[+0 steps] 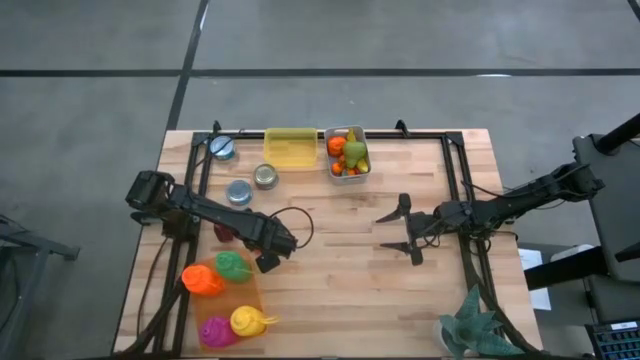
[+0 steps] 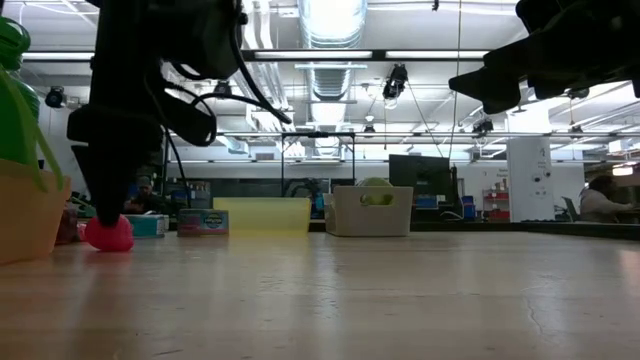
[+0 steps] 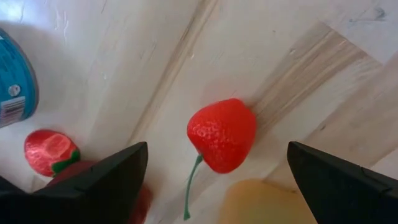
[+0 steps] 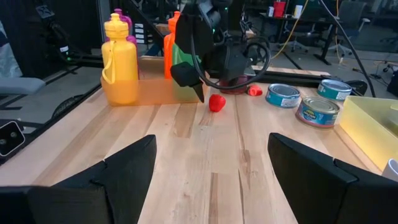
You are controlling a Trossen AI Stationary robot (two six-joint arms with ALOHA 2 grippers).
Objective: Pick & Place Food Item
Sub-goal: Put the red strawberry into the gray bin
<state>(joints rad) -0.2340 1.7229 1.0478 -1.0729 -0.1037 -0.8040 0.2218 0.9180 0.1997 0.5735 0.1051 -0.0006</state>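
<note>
A red toy strawberry (image 3: 222, 134) with a green stem lies on the bare wooden table; in the low view the strawberry (image 2: 108, 234) sits just under my left gripper (image 2: 108, 200). My left gripper (image 3: 217, 150) is open and points down, with one finger on either side of the berry and clear of it. In the high view the left gripper (image 1: 272, 252) hides the berry. A second red strawberry piece (image 3: 50, 151) lies nearby. My right gripper (image 1: 385, 232) hovers open above the table's middle right, away from everything.
A yellow container (image 1: 290, 148) and a white bin of toy fruit (image 1: 347, 155) stand at the far edge. Three cans (image 1: 239, 192) sit left of centre. Coloured bottles (image 1: 202, 280) stand on an orange tray at the near left. A green plant (image 1: 475, 325) sits near right.
</note>
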